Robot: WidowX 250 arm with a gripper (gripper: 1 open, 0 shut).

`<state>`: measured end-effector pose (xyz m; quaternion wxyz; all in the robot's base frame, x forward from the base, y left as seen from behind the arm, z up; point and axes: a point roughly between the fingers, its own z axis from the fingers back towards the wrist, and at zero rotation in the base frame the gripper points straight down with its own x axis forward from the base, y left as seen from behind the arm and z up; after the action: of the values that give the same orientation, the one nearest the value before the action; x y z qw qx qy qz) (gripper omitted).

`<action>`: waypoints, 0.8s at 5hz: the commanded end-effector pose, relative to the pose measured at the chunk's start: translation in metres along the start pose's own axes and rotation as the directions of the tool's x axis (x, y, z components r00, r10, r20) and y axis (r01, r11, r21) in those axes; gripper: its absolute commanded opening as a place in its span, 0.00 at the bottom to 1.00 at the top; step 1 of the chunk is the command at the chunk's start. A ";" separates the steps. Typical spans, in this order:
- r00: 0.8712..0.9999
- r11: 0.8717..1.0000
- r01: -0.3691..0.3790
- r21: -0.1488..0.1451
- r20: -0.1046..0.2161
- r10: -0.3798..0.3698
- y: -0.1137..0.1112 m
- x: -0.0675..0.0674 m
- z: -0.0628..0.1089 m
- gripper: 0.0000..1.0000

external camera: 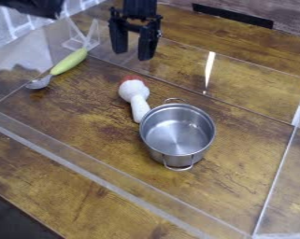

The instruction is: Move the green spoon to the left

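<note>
The green spoon (60,67) lies flat on the wooden table at the left, its pale yellow-green handle pointing up-right and its small silver bowl at the lower left, near the clear wall. My gripper (134,51) hangs above the table at the top centre, pointing down, to the right of the spoon and apart from it. Its two black fingers (119,39) stand open with nothing between them.
A white utensil with a reddish round end (135,95) lies mid-table, next to a steel pot (178,132) at centre right. Clear plastic walls (102,177) fence the work area at the front, left and right. A grey wall covering with white brick-pattern lines is at the back left.
</note>
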<state>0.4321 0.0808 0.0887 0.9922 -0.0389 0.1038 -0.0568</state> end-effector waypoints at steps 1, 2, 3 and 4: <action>0.995 0.999 0.045 0.016 0.083 -0.046 -0.015 0.006 0.031 1.00; 0.996 0.998 0.056 -0.001 0.074 -0.056 -0.018 0.009 0.030 1.00; 0.996 0.998 0.068 -0.016 0.061 -0.067 -0.020 0.013 0.026 1.00; 0.996 0.997 0.069 -0.031 0.052 -0.068 -0.021 0.017 0.023 1.00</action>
<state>0.4449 0.0704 0.0791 0.9887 -0.0651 0.1130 -0.0738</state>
